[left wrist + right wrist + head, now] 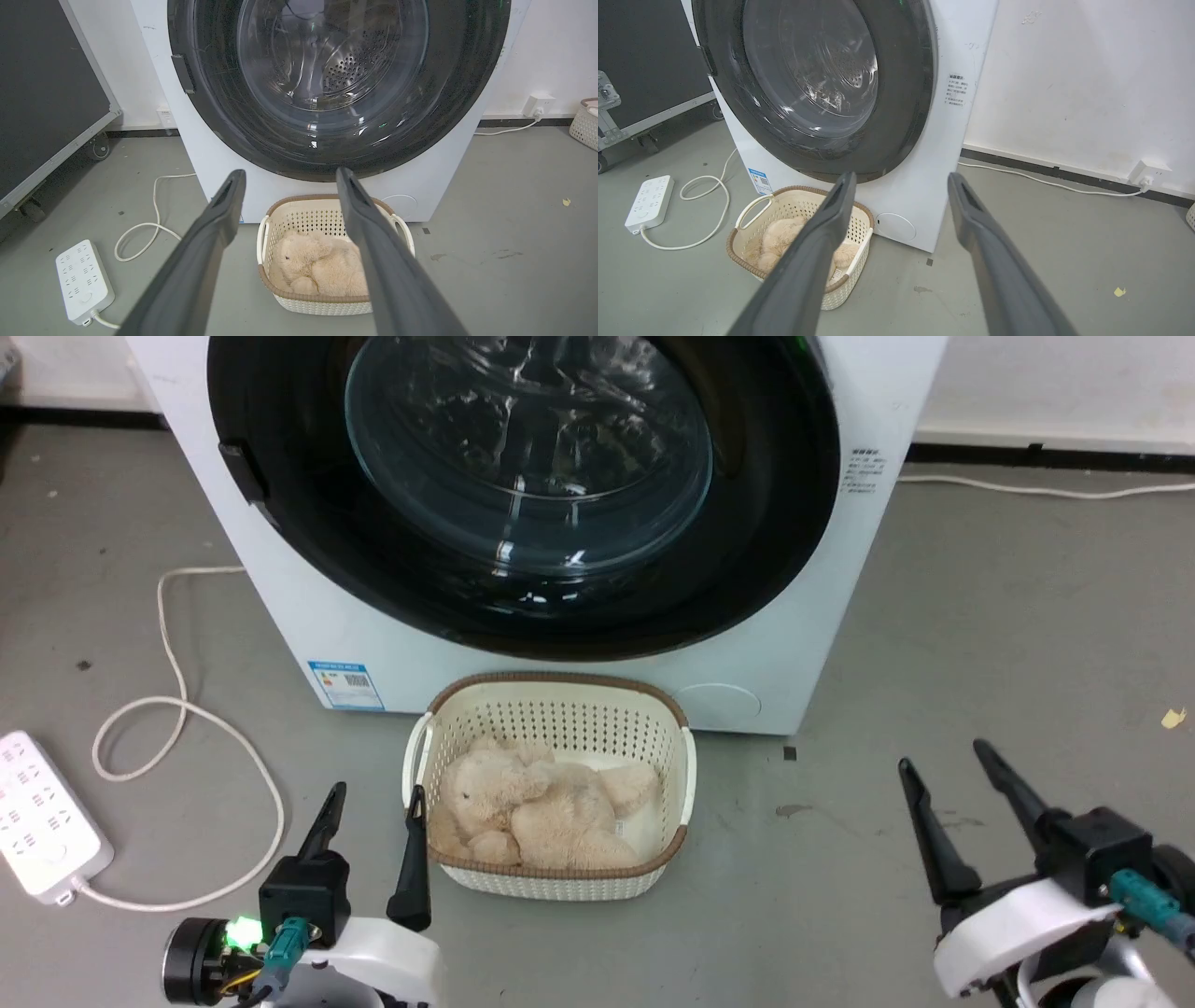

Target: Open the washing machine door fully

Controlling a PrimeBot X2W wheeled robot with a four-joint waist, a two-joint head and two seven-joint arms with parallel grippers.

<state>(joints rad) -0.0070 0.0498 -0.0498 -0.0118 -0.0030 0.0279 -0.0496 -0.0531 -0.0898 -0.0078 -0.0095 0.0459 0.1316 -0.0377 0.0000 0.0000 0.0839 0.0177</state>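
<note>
Item: washing machine (794, 644), a white front-loader on the grey floor at 12 o'clock from my head camera.
Task piece: washing machine door (527, 457), a glossy black round with a clear bowl at its centre. It lies flush against the front, so I read it as closed. The steel drum shows through the glass in the left wrist view.
Pull point: dark tab (245, 469) on the door rim at about 9 o'clock. I take it for the handle side, though I cannot confirm where the hinge sits.
Left gripper (376, 793): at 7 o'clock of the head view, jaws spread wide with nothing between them, just beside the basket's left rim.
Right gripper (943, 756): at 4 o'clock, jaws wide apart and empty, well apart from the washer.
Obstacle: cream basket (560, 681) on the floor at 6 o'clock of the door, close against the washer's foot, with a plush toy (541, 803) inside.
Floor clutter: power strip (42, 821) at 8 o'clock, its cable (177, 709) looping toward the washer's left side.
Step in hand: the very start, by my judgement, with neither arm touching the door.
Next move calls for: raising the left arm to the tab, setting a finger behind the rim, then pulling outward and swinging wide.
Caution: the glossy rim may slip, and I would keep the arm above the basket.
</note>
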